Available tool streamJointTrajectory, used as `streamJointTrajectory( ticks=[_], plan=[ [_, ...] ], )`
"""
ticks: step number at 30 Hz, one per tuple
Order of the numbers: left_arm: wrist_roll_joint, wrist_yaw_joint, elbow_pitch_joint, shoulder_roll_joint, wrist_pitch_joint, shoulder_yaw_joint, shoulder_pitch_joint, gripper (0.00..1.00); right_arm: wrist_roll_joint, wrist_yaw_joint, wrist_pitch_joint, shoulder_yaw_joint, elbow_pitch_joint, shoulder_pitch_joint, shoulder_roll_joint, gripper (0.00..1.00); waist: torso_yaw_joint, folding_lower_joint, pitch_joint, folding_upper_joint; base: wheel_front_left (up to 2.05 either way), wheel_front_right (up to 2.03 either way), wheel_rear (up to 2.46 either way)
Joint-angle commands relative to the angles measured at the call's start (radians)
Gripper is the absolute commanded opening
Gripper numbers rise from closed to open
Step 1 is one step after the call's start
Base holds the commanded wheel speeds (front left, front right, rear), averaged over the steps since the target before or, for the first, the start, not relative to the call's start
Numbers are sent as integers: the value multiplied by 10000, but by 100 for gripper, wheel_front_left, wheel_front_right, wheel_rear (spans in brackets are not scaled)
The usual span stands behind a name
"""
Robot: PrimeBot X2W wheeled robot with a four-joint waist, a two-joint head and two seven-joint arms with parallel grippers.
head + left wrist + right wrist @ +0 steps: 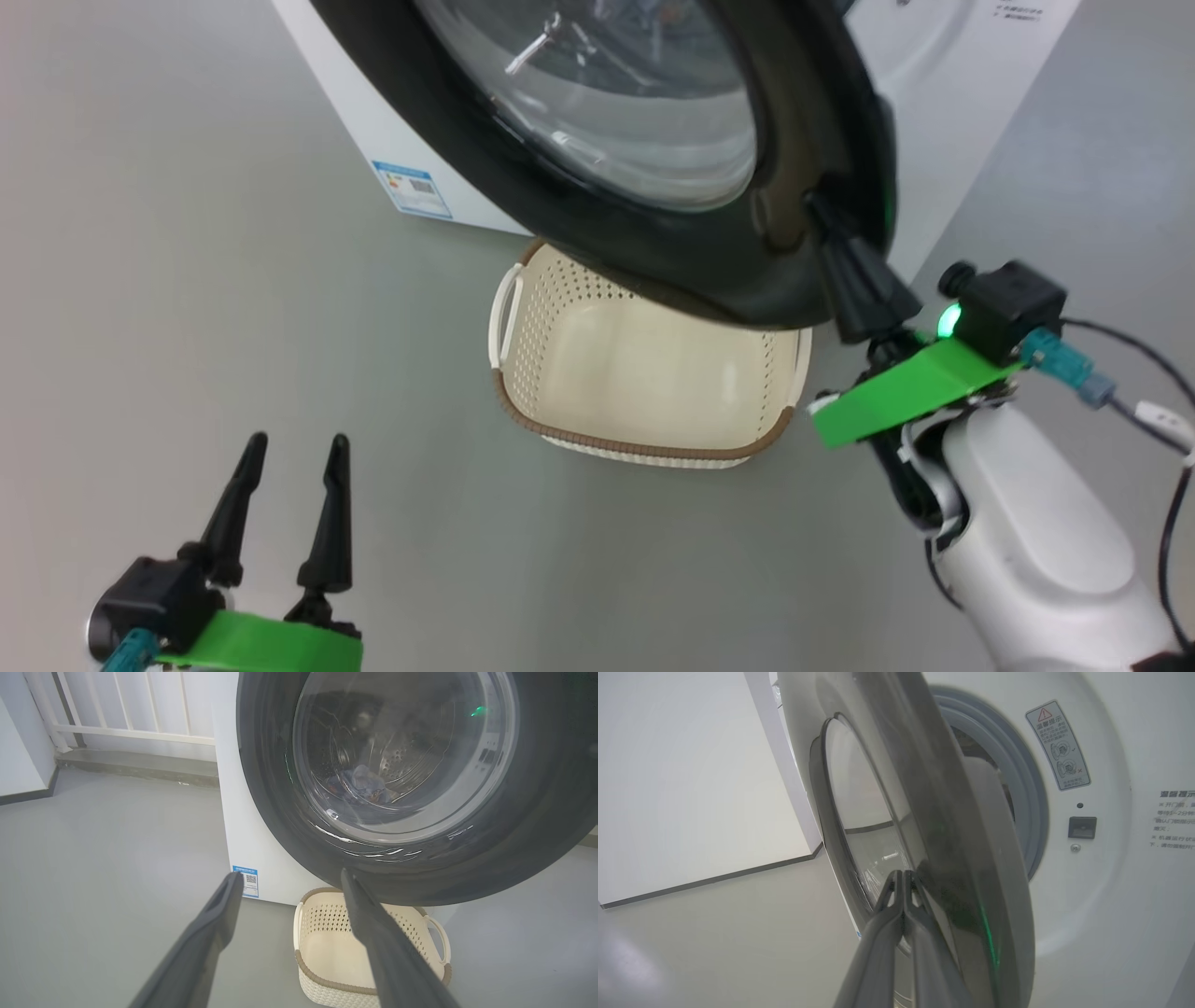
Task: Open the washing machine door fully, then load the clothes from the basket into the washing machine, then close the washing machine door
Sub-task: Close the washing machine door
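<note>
Grey floor [187, 280] holds the basket [644, 450] beneath the washing machine door [709, 271]; left gripper [297, 439] spread, right gripper [902, 873] clenched.

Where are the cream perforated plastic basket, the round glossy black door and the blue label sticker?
cream basket [644, 373], head view, bare inner floor.
black door [691, 266], head view, lower black rim.
blue sticker [413, 189], head view, its middle.

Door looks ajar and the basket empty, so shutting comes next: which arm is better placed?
Likely right: the right gripper, shut, sits at the door's rim; the left gripper hangs open, well away from it.
</note>
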Motion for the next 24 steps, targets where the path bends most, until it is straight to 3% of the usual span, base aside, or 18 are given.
streamJointTrajectory(
  ticks=[1, 24],
  plan=[
    [-78, 8, -321, 103, -65, 278, -308, 100, -64, -2, -51, -31, -187, -380, -1, 0, 106, 0, 150, 0, 0, 0, 0],
    [-269, 8, -795, -241, -65, -442, -1213, 100, -234, -2, -51, -1822, 493, -2742, -831, 0, 1224, 0, 1651, 0, 0, 0, 0]
  ],
)
